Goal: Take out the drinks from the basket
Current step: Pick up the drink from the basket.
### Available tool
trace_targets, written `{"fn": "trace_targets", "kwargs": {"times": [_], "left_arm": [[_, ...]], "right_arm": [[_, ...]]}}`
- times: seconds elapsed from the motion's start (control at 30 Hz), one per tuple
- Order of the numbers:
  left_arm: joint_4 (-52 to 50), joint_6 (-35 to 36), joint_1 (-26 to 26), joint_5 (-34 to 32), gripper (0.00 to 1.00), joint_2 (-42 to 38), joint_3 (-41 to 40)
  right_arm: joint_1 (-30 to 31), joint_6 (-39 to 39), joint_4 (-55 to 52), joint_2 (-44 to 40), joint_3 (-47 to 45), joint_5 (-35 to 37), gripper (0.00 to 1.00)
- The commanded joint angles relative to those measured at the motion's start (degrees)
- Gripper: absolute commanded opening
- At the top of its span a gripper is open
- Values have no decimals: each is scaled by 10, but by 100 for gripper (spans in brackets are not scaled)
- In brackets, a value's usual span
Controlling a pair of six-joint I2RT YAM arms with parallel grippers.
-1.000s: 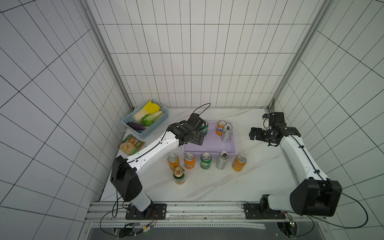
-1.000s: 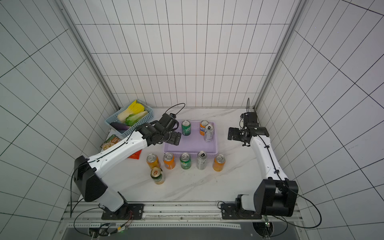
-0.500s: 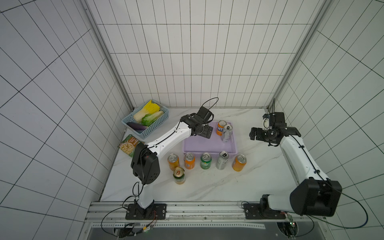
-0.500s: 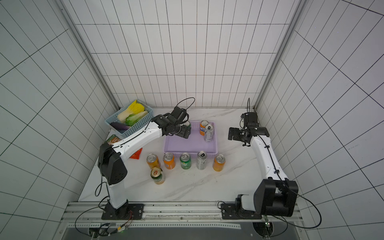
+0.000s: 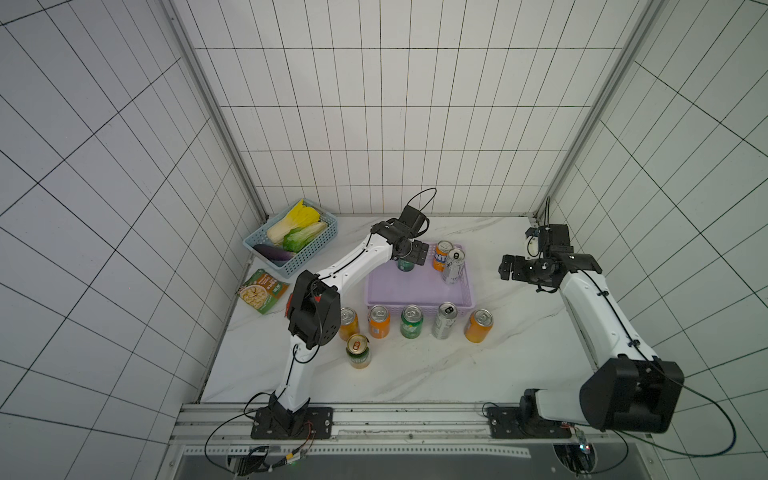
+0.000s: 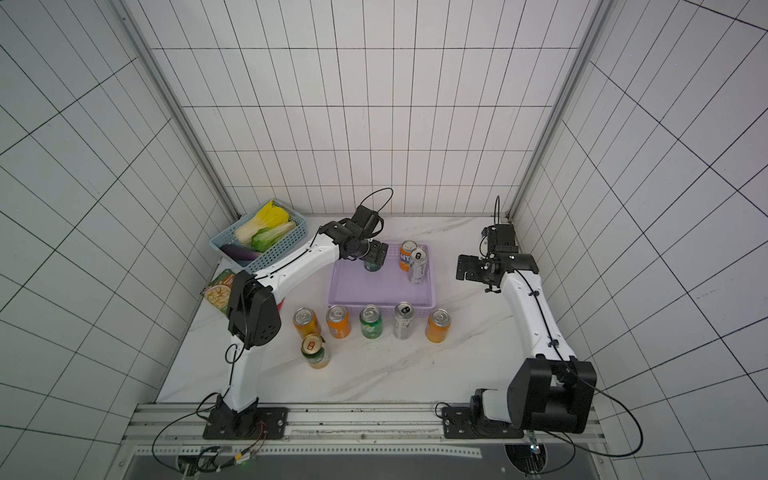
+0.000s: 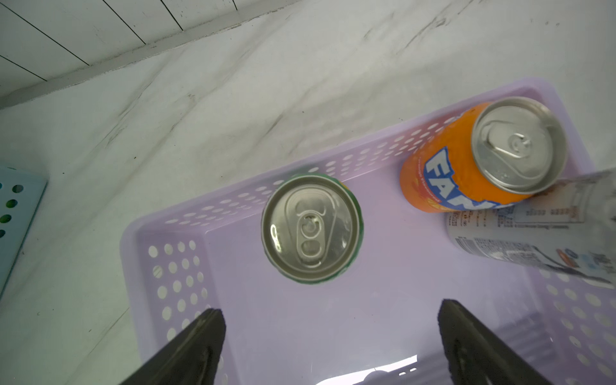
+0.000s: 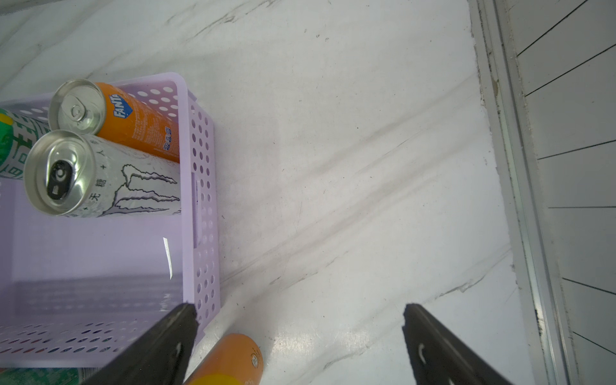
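I'm standing at the rail end of the table, so 6 o'clock is me and 12 is the back wall.

Closest to me is the gold-topped green can [image 5: 358, 351], upright on its own on the marble table [image 5: 415, 378]. Right behind it, five cans stand in a line along the 6 o'clock side of the lilac basket [image 5: 419, 308], all outside it. From 9 towards 3 they go left-end orange can [image 5: 350, 323], second orange can [image 5: 379, 321], row green can [image 5: 411, 321], row silver can [image 5: 444, 320] and right-end orange can [image 5: 478, 325].

Three drinks are in the basket, all up at its 12 o'clock wall. The basket green can [image 7: 311, 228] is towards the 11 o'clock corner and the Fanta can [image 5: 441, 255] towards 1 o'clock. The slim silver can [image 5: 453, 268] is tucked right against the Fanta's 5 o'clock side.

The left gripper [image 7: 330, 308] hovers over the basket green can with its fingers spread wide. From its wrist camera the can top sits just ahead of the fingertips, untouched.

The right gripper [image 5: 509, 268] hangs off the basket's 3 o'clock side over bare marble, fingers wide apart too and holding nothing.

Over at 9 o'clock a snack packet [image 5: 262, 290] lies flat. Behind it, in the 10 o'clock corner, a light-blue basket [image 5: 309, 254] holds leafy veg and something purple.
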Motion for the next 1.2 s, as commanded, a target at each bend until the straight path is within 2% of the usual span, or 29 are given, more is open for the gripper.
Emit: {"fn": "trace_targets", "kwargs": {"times": [0.0,0.23,0.5,0.77,1.03,1.17], "left_arm": [[40,7,4,3,98,21,17],[42,8,14,2,97,79,61],[44,7,17,-18,91,133,104],[44,4,18,-20,75,151,114],[39,3,19,-12,59,134,101],[39,0,17,-12,56,113,84]], "right_arm": [[-8,-2,-1,-4,-16,3,99],[-9,-2,-1,-3,-16,2,99],[-10,-2,-2,-2,-15,1,99],[-11,-2,1,-3,-16,-1,99],[-13,-2,1,-4,-15,-2,99],[-13,-2,1,-5,-16,-3,99]]}}
